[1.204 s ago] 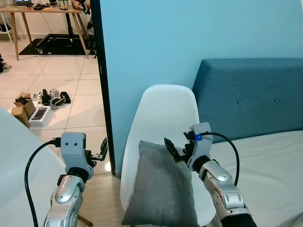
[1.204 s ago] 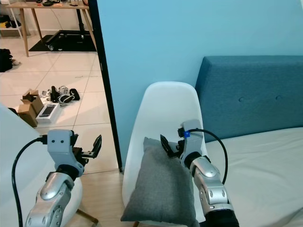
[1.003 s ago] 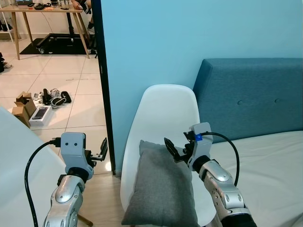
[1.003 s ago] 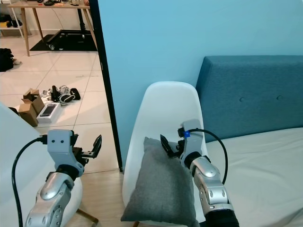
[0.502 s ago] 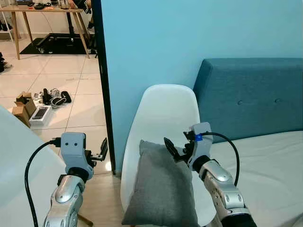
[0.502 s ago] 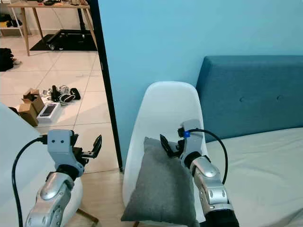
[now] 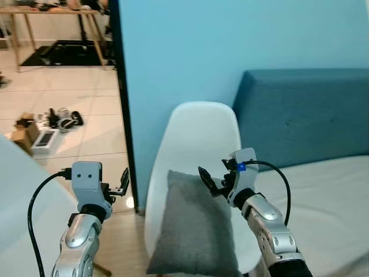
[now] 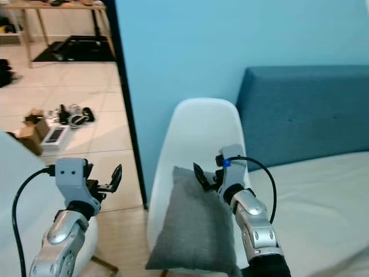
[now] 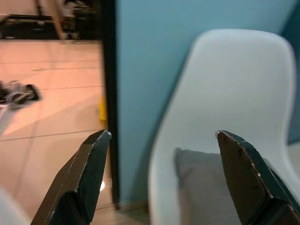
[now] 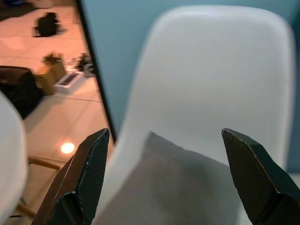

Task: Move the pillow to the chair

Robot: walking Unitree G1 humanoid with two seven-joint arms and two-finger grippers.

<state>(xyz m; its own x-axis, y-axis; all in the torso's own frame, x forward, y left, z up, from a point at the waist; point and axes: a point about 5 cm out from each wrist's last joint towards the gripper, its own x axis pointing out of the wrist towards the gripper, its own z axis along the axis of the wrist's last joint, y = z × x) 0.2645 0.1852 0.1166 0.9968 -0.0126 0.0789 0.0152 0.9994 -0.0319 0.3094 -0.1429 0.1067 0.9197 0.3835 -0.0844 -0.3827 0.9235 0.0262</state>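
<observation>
One pillow [image 7: 194, 228], one chair [image 7: 199, 138], two end effectors: left end effector [image 7: 120, 185], right end effector [image 7: 212, 184].

This is looking like a bedroom in a home: a bed [image 7: 328, 202] with a blue padded headboard [image 7: 300, 115] is standing beside a white chair [image 7: 199, 144], and a doorway is opening onto a tiled floor [image 7: 63, 109] with a wooden table [image 7: 52, 23].

Grey pillow [image 8: 193, 225] on white chair [image 8: 196, 138], right claw [image 8: 206, 179] beside it, fingers parted
</observation>
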